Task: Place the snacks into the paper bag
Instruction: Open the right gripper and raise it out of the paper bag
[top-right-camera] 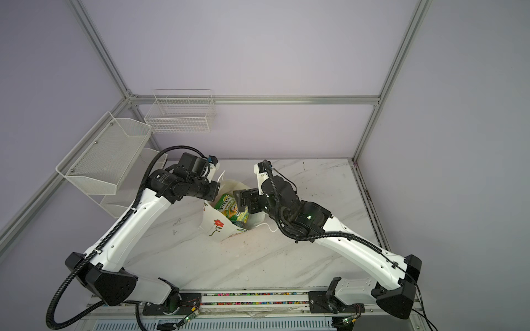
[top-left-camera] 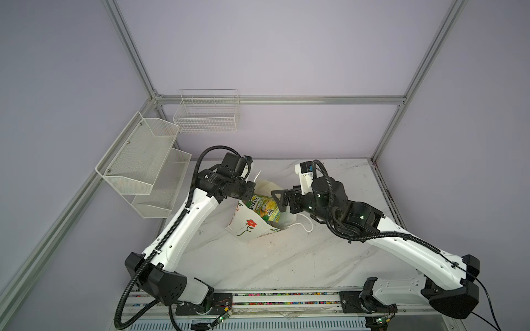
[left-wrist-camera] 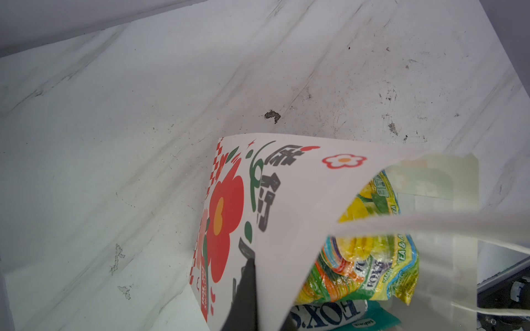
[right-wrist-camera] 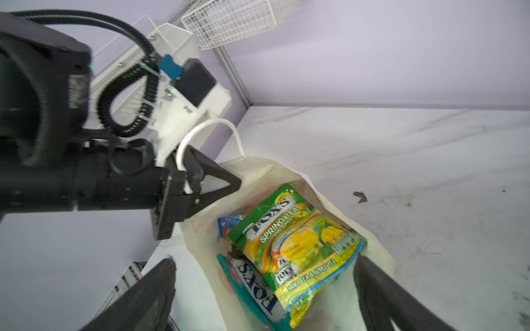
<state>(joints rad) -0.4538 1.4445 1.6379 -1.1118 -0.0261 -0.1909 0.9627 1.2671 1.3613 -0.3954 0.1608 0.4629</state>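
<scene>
Snacks [right-wrist-camera: 298, 252] visible: three, inside one paper bag [right-wrist-camera: 266, 174].

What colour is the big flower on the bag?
The flower is red with an orange-yellow middle, clearest in the left wrist view.

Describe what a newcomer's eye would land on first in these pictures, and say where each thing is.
The bright green and yellow candy packet stands out, lying on top of a teal packet inside the white paper bag with the red flower, towards the back of the marble table. The left gripper is shut on the bag's edge, and the right gripper hangs open over its mouth.
</scene>
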